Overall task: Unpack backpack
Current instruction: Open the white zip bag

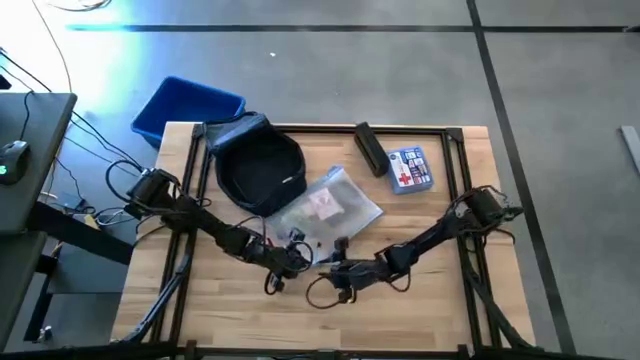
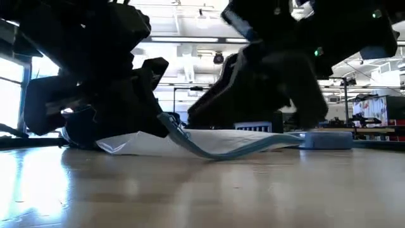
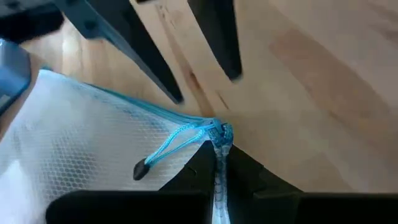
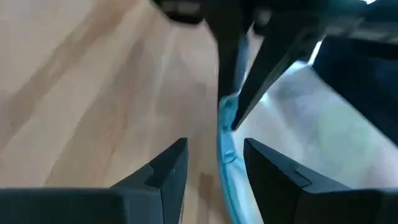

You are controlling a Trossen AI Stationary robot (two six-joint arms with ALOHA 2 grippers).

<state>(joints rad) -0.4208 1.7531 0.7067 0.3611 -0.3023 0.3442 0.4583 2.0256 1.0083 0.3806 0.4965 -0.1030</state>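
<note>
So the backpack (image 1: 258,170) is a soft, slumped lump of dark navy fabric, rounded, sitting toward 10 o'clock on the pale wooden table (image 1: 400,320), with its mouth gaping upward. Its long axis runs roughly 11 to 5 o'clock, top end toward the blue plastic bin (image 1: 185,108) (which hangs off the table's far left corner).

Just beside the backpack at about 4 o'clock lies a clear pouch (image 1: 328,205), crinkly plastic with a honeycomb mesh texture and a light blue zipper edge (image 3: 180,118). A braided blue pull cord (image 3: 186,138) hangs off the zipper end. Further toward 1 o'clock there's a slim black box (image 1: 371,148) and a flat blue-and-white pack (image 1: 411,168) with a red cross on it.

Both arms reach low and inward, meeting near the pouch's near edge. The left gripper (image 1: 292,258) comes in from 9 o'clock and has its fingers pinched together on the zipper edge right at the pouch corner. The right gripper (image 1: 338,268) comes from 3 o'clock, fingers (image 4: 165,171) spread apart, straddling the blue edge without clearly touching it.
</note>
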